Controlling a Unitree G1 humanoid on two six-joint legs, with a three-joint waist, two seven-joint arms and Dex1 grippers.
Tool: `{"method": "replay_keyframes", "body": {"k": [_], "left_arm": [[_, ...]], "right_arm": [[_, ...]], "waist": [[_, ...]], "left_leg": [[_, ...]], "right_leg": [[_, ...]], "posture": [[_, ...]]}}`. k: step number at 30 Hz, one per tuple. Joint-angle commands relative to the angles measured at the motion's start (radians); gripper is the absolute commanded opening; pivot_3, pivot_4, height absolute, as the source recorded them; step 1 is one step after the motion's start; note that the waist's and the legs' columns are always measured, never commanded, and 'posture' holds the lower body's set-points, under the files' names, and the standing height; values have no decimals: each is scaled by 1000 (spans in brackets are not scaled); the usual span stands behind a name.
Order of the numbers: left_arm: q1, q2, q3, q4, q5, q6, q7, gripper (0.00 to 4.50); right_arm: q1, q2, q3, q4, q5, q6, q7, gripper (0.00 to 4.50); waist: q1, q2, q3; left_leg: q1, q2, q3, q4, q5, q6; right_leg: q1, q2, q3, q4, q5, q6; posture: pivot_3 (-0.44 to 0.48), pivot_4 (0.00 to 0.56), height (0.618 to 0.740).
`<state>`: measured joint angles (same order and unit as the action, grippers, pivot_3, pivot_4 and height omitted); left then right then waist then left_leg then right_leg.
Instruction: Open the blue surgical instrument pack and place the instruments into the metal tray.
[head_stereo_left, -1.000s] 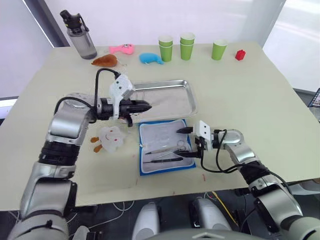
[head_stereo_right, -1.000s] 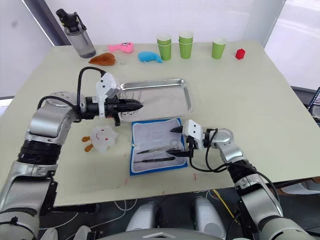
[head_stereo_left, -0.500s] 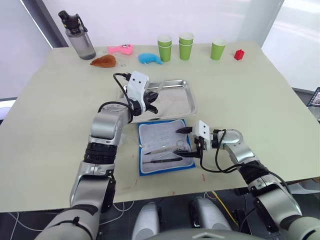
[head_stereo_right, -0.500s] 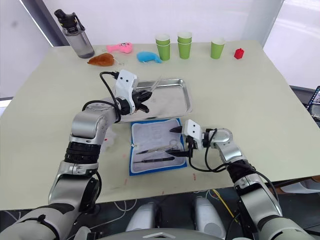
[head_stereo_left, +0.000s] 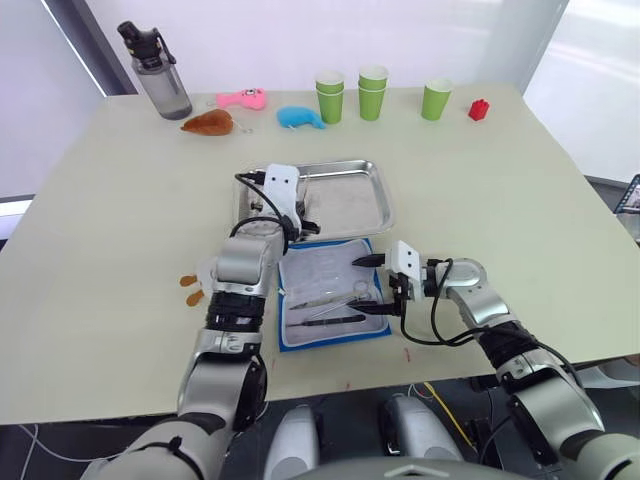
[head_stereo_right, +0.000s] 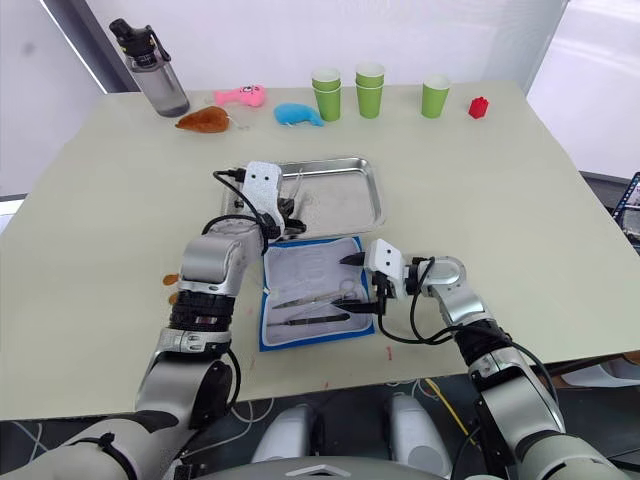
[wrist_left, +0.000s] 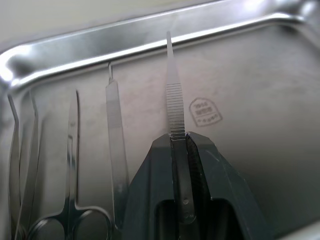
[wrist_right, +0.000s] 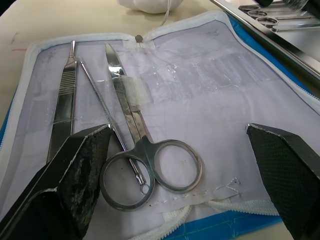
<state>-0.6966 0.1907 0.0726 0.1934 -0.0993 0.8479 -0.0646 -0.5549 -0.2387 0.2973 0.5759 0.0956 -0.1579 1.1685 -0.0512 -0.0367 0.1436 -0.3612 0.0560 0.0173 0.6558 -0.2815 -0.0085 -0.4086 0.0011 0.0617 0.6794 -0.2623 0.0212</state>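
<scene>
The blue surgical instrument pack (head_stereo_left: 322, 268) lies open and flat in front of the metal tray (head_stereo_left: 384, 200). On its pale lining rest ring-handled scissors (wrist_right: 146, 161), a slim probe and a flat silver handle (wrist_right: 64, 115). My right gripper (head_stereo_left: 367, 286) is open at the pack's right edge, one finger on each side of the scissors' rings (head_stereo_left: 358, 291). My left gripper (wrist_left: 178, 140) is shut on silver tweezers (wrist_left: 172, 95), low over the tray's left part (head_stereo_left: 300, 222). Scissors (wrist_left: 70, 215), a flat handle (wrist_left: 116, 130) and other slim instruments lie in the tray beside them.
Along the table's far side stand a grey bottle (head_stereo_left: 157, 72), green cups (head_stereo_left: 330, 96) (head_stereo_left: 373, 91) (head_stereo_left: 436, 100) and a red block (head_stereo_left: 480, 109), with pink (head_stereo_left: 243, 98), blue (head_stereo_left: 300, 117) and brown (head_stereo_left: 209, 122) toys. A white plush toy (head_stereo_left: 193, 282) peeks out left of my left arm.
My left arm has swung from left of the tray to over it and lowered, with the tweezers now pointing into the tray. The right gripper has stayed put.
</scene>
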Motion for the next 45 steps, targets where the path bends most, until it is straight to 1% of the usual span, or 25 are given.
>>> {"method": "replay_keyframes", "body": {"k": [1, 13, 20, 26, 34, 36, 37, 45], "left_arm": [[-2, -4, 15, -10, 3, 1, 13, 196], [22, 32, 6, -1, 10, 7, 5, 196], [32, 17, 8, -11, 3, 19, 7, 196], [35, 19, 0, -14, 21, -2, 25, 196], [40, 7, 17, -23, -1, 1, 25, 196], [39, 6, 17, -23, 6, -1, 35, 912], [39, 4, 18, -22, 8, -4, 41, 1155], [39, -3, 22, -28, 5, -17, 50, 1155]], "right_arm": [[56, -1, 56, 82, -67, 37, -9, 4500], [63, 5, 61, 80, -70, 31, -14, 4500], [61, 5, 60, 82, -71, 28, -16, 4500], [62, 2, 59, 81, -71, 28, -15, 4500], [57, 2, 58, 86, -71, 28, -14, 4500], [57, 2, 58, 87, -71, 27, -14, 4500], [57, 1, 58, 88, -71, 26, -14, 4500], [58, 1, 58, 87, -71, 26, -15, 4500]], "waist": [[0, 0, 0], [0, 0, 0], [-1, 0, 0], [-1, 0, 0], [-1, 0, 0], [-1, 0, 0], [-1, 0, 0], [-1, 0, 0]], "left_leg": [[0, 0, 0, 0, 0, 0], [0, 0, 0, 0, 0, 0], [1, 0, 0, 0, 0, 0], [2, 0, 0, 0, 0, 0], [2, 0, 0, 0, 0, 0], [2, 0, 0, 0, 0, 0], [2, 0, 0, 0, 0, 0], [2, 0, 0, 0, 0, 0]], "right_leg": [[0, 0, 0, 0, 0, 0], [0, 0, 0, 0, 0, 0], [1, 0, 0, 0, 0, 0], [1, 0, 0, 0, 0, 0], [1, 0, 0, 0, 0, 0], [1, 0, 0, 0, 0, 0], [1, 0, 0, 0, 0, 0], [2, 0, 0, 0, 0, 0]], "posture": [[0, 150, 734], [0, 150, 734], [0, 150, 734], [0, 150, 734], [0, 150, 734], [0, 150, 734], [0, 150, 734], [0, 150, 734]]}}
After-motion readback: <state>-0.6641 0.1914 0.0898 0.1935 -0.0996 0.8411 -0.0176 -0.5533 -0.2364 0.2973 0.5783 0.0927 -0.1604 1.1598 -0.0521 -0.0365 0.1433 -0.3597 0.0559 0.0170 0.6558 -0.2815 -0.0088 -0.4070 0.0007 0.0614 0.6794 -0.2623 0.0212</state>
